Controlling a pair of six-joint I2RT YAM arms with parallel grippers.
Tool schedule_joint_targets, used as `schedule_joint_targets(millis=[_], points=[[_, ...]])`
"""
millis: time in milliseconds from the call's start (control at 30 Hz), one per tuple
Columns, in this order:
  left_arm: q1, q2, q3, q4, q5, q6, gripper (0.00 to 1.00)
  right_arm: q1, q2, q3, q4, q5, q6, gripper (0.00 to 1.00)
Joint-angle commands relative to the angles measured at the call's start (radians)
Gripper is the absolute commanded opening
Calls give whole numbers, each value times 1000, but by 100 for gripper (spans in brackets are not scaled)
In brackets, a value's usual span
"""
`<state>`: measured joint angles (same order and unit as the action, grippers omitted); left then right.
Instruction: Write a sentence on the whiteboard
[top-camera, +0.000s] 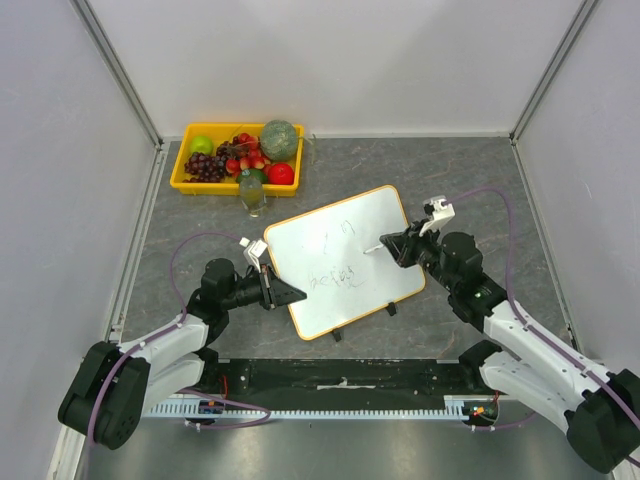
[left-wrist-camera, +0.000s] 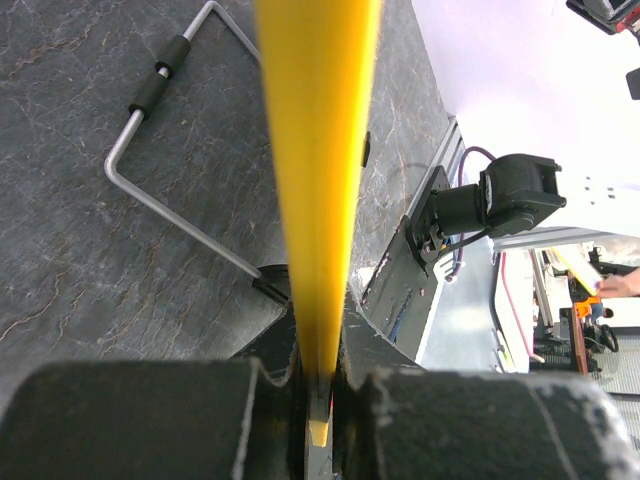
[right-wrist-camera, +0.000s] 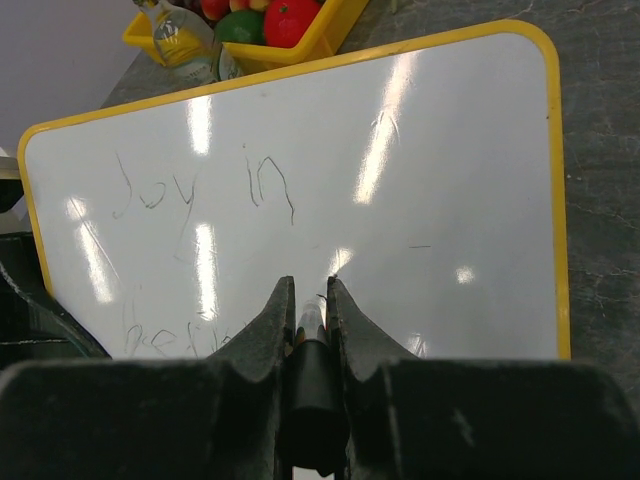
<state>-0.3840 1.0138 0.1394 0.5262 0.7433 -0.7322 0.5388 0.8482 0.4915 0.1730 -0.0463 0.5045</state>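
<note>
Item 1. Whiteboard (top-camera: 345, 262): white, yellow-framed, rounded corners. Placed mid-surface (top-camera: 480, 175) between the two arms and turned at an angle, its far right corner furthest from the arm bases. Two small black clips (top-camera: 392, 308) on the near edge.

Item 2. Sentence (right-wrist-camera: 200, 190): thin dark handwriting on the board face. Top line legible as "Joy in". Second line below it, its start reading "be", the rest hidden behind the fingers in the right wrist view.

Item 3. Left pincer (top-camera: 292, 295): at the board's near left edge, closed tight on the yellow frame. Frame seen edge-on between the two fingers in the left wrist view.

Item 4. Right pincer (top-camera: 392, 246): over the right part of the board, closed on a marker (right-wrist-camera: 312, 325). Marker tip pointed at the blank area right of the writing; contact with the board not discernible.

Item 5. Bent metal wire (left-wrist-camera: 150, 190) with black sleeves: the board's own stand, joined to its back, seen in the left wrist view only.

Item 6. Fruit tray (top-camera: 190, 182): yellow, at the far left of the surface, close to the board's far edge. Contents: grapes, a green apple, red fruits, a large green round fruit.

Item 7. Clear bottle (top-camera: 253, 195): just beside the tray's near edge, between tray and board.
</note>
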Motion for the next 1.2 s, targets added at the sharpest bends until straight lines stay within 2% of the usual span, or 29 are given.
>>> schedule_joint_targets(millis=[0,533,1167], points=[[14,26,-9,-141,-156,82,2,-7,23,47,60,-10,-4,0],[14,31,-8,-140,-154,85,2,-7,94,-42,62,-7,-34,0],[14,35,-4,-138,-151,85,2,-8,-18,-160,-61,-46,-46,0]])
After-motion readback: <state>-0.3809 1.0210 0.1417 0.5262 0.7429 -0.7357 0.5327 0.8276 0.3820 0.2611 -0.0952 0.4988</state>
